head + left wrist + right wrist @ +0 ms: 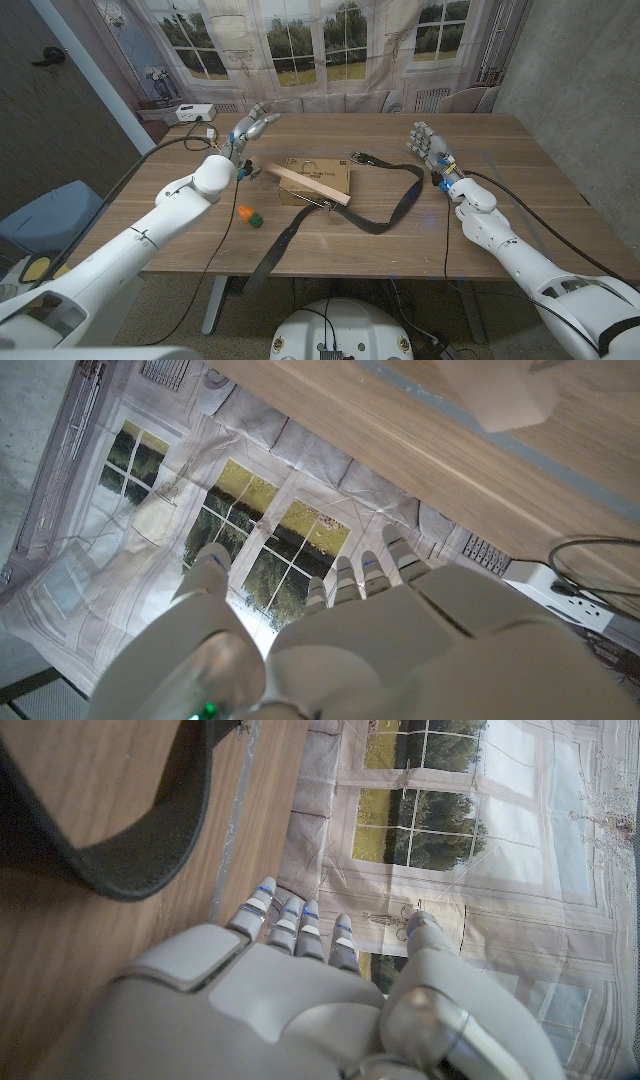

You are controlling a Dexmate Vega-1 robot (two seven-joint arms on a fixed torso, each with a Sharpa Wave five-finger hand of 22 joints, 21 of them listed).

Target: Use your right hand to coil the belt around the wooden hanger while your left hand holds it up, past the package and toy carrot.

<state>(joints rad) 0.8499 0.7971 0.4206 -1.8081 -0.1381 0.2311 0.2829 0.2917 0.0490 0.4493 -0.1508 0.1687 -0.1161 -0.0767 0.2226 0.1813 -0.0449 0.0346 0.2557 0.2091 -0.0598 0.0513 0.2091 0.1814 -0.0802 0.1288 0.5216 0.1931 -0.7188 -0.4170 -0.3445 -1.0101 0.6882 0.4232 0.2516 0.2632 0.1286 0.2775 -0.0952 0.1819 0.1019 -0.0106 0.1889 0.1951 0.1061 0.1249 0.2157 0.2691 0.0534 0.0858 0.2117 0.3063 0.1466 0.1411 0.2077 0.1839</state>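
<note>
Fingers (262, 121) of the left hand (245, 133) are being held apart and extended, with nothing grasped; the hand is being kept raised above the far left part of the surface (520, 150). In the left wrist view the same hand (330, 640) is being shown from behind, fingers (365, 572) spread against a window-print backdrop (250, 530).

Fingers (420, 135) of the right hand (430, 150) are likewise being held released and parted, with nothing gripped; the hand is being kept on the far right side, just beside the belt's far loop but apart from it. In the right wrist view its fingers (290, 920) are being shown open near a dark curve of the belt (130, 830).

Item: wooden hanger (312, 185), being laid at a slant across the package (318, 180) at mid-surface, touched by neither hand.

Item: belt (385, 210), black, being laid loose and uncoiled; it is running from behind the package, looping out toward the right hand, curving back in front of the package, and trailing off over the near edge of the surface.

Item: toy carrot (250, 215), orange with green top, being laid just to the left of the package.

Item: white power strip (188, 113) with cables, being kept at the far left corner.
</note>
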